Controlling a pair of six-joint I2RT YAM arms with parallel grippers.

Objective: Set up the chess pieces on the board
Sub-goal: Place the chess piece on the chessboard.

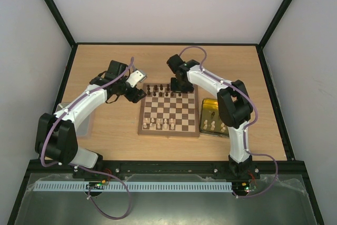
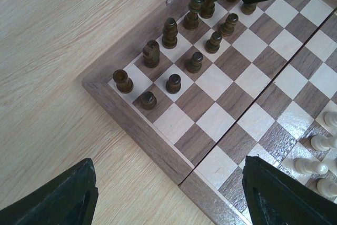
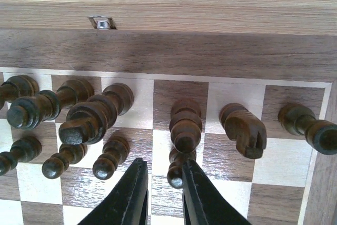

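The board (image 1: 169, 110) lies in the middle of the table. Dark chess pieces (image 1: 166, 89) stand in its two far rows and pale pieces (image 1: 166, 124) in its near rows. My right gripper (image 1: 178, 87) hangs over the far rows. In the right wrist view its jaws (image 3: 163, 169) are slightly apart around a standing dark pawn (image 3: 176, 175), which sits close against the right finger and clear of the left one. My left gripper (image 1: 136, 94) is wide open and empty (image 2: 171, 196) above the board's left edge (image 2: 158, 146), near the dark pieces (image 2: 168, 32).
A shiny gold tray (image 1: 209, 105) right of the board holds a few pale pieces (image 1: 216, 126). A grey tray (image 1: 62, 107) lies at the left, partly under my left arm. Bare table lies beyond the board's far edge, which carries a metal latch (image 3: 102, 23).
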